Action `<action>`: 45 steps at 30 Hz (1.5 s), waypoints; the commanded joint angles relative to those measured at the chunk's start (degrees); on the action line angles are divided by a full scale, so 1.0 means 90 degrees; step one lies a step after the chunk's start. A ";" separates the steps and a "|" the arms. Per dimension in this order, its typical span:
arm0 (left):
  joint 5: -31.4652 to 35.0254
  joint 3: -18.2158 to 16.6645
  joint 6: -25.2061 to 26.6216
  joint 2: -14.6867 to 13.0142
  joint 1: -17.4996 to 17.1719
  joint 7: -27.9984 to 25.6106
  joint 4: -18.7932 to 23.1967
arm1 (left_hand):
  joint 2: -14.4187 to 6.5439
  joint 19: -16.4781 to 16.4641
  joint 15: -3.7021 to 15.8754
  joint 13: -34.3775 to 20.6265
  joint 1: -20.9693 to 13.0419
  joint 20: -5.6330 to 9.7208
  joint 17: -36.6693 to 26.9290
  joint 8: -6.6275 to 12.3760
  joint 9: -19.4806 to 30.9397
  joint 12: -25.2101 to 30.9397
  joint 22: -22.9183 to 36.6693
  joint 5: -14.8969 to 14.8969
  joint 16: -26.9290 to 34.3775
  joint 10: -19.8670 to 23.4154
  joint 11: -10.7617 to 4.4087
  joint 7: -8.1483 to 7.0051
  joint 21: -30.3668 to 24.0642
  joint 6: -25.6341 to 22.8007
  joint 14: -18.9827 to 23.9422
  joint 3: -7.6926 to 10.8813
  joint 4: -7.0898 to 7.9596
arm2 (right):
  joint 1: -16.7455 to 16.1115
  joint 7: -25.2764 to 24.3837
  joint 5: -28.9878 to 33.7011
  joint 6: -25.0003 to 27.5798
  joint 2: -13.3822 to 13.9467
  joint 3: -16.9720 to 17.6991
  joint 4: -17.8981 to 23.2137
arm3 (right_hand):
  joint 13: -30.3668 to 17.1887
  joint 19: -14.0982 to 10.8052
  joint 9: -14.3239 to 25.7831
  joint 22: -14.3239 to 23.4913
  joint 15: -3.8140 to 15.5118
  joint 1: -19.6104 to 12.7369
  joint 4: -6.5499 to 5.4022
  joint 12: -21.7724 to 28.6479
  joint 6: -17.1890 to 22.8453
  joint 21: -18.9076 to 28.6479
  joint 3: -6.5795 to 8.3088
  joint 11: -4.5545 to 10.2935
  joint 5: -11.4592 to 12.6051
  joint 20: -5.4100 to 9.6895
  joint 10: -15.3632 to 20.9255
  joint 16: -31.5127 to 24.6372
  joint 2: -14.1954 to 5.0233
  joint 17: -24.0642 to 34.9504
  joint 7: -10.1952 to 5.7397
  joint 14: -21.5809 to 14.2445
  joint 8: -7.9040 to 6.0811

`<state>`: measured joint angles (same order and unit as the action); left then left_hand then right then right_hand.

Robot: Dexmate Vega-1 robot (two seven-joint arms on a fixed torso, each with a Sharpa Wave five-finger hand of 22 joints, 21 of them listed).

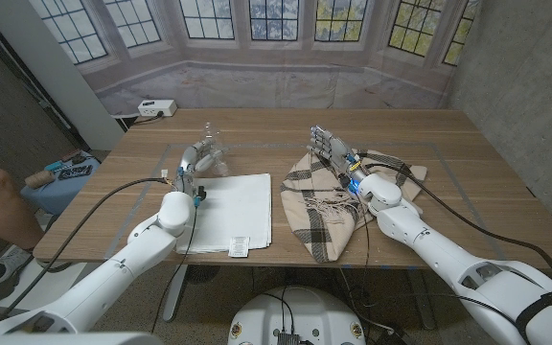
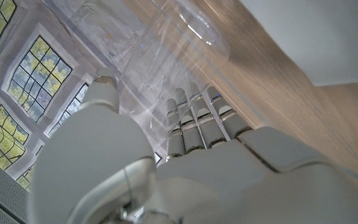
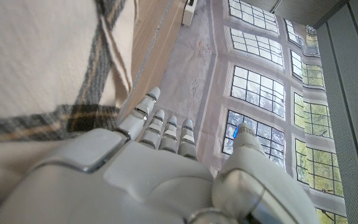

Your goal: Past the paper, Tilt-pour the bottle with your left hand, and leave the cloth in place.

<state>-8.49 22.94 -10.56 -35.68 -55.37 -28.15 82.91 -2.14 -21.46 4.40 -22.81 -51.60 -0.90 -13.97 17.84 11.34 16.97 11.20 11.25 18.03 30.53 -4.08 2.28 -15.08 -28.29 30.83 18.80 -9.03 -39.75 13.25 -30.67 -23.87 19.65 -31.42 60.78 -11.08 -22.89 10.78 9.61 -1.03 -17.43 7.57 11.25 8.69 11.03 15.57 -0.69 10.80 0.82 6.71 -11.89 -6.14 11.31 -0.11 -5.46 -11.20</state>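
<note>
Clear plastic, the bottle (image 1: 209,150) is upright in the left hand (image 1: 195,159), which is gripping it just above the paper (image 1: 230,211) in the picture's centre left, so no pour looks under way. The right hand (image 1: 326,147), fingers straight and holding nothing, is waiting over the cloth (image 1: 329,196), which is lying on the desk (image 1: 468,172) right of centre.

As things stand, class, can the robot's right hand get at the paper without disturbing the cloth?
Probably not: the right hand hovers over the cloth, which lies between it and the paper.
</note>
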 commanded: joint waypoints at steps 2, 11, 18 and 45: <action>0.0506 -0.0141 -0.0011 -0.0305 -0.0130 -0.0329 0.0076 | -0.0346 -0.0060 0.0028 -0.0019 -0.0376 0.0057 -0.0040 0.0078 0.0041 0.0010 -0.0003 0.0034 0.0046 0.0055 -0.0007 -0.0322 -0.0041 -0.1126 0.0031 -0.0001 -0.0031 | 0.0051 0.0141 -0.0014 -0.0027 -0.0072 -0.0054 -0.0160 | -0.0034 -0.0056 0.0038 0.0019 -0.0035 -0.0007 0.0004 0.0015 0.0068 0.0014 0.0059 -0.0012 0.0000 -0.0025 0.0021 0.0005 -0.0039 0.0028 -0.0014 -0.0024 -0.0027; 0.0639 -0.0059 -0.0103 -0.0218 0.0198 -0.0282 -0.0343 | -0.0340 -0.0044 0.0034 -0.0024 -0.0404 0.0071 -0.0046 0.0072 0.0052 -0.0018 -0.0003 0.0039 0.0024 0.0015 -0.0035 -0.0336 -0.0034 -0.1123 -0.0017 0.0004 -0.0034 | 0.0037 0.0140 -0.0030 0.0029 -0.0020 -0.0028 -0.0112 | -0.0034 -0.0059 0.0038 0.0019 -0.0033 -0.0009 0.0006 0.0014 0.0061 0.0013 0.0064 -0.0015 0.0001 -0.0014 0.0019 0.0006 -0.0040 0.0027 -0.0017 -0.0027 -0.0024; 0.0635 0.0140 -0.0170 -0.0020 0.0578 -0.0093 -0.0738 | -0.0307 -0.0033 0.0049 -0.0024 -0.0418 0.0087 -0.0016 0.0054 0.0064 -0.0117 -0.0004 0.0043 -0.0054 -0.0186 -0.0029 -0.0321 -0.0027 -0.1101 -0.0097 0.0021 -0.0033 | -0.0044 0.0050 -0.0063 0.0077 0.0053 0.0032 0.0004 | -0.0034 -0.0062 0.0038 0.0019 -0.0023 -0.0007 0.0005 0.0014 0.0068 0.0012 0.0064 -0.0011 0.0000 -0.0017 0.0021 0.0008 -0.0037 0.0028 -0.0012 -0.0025 -0.0026; 0.0290 0.0609 -0.0609 0.0413 0.1318 0.0489 -0.1928 | -0.0273 0.0131 0.0028 0.0066 -0.0402 0.0239 0.0119 -0.0062 0.0094 -0.0317 -0.0012 0.0047 -0.0332 -0.0456 -0.0034 -0.0301 0.0053 -0.0931 -0.0380 0.0066 0.0008 | -0.0184 -0.0250 0.0044 0.0149 0.0273 0.0095 0.0591 | -0.0034 -0.0064 0.0038 0.0019 -0.0032 -0.0009 0.0008 0.0012 0.0073 0.0007 0.0068 -0.0016 0.0000 -0.0013 0.0017 0.0013 -0.0036 0.0028 -0.0004 -0.0016 -0.0025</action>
<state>-4.53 27.38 -14.81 -32.80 -44.81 -25.21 68.39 -1.37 -20.63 4.88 -22.11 -52.39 1.42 -12.77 17.51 11.87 14.35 10.92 11.47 15.24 27.28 -4.01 2.28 -14.82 -28.30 27.79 18.74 -9.08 -41.77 11.45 -31.15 -22.56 21.74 -30.35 64.42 -11.08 -22.89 10.78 9.61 -1.03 -17.43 7.66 11.25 8.69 11.03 15.66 -0.69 10.80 0.82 6.71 -11.89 -6.14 11.31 -0.11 -5.46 -11.20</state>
